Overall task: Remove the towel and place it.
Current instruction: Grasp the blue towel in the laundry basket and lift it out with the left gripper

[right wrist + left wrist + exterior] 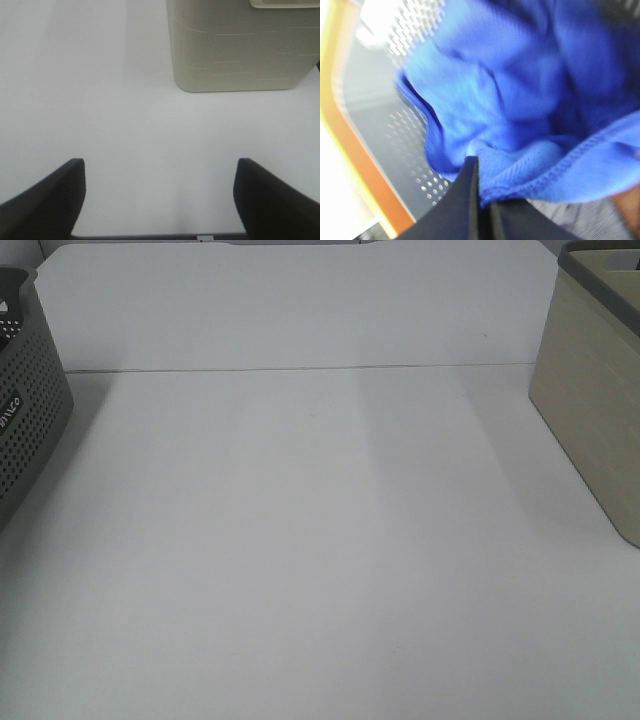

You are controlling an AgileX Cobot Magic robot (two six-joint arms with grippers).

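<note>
The left hand (pixel 479 171) is clenched on a fold of the blue towel (pixel 520 95), which bunches right at its fingertips inside the grey perforated basket (pixel 380 115). The right hand (pixel 160 200) hangs released above the counter (pixel 100 100).

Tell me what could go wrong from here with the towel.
1. The left hand pinches only a small fold of the towel by its stitched edge; it may slip on lifting.
2. The towel is bunched inside the grey basket, so pulling could drag or tip it.
3. The right hand hangs open over the table, giving no support.
</note>
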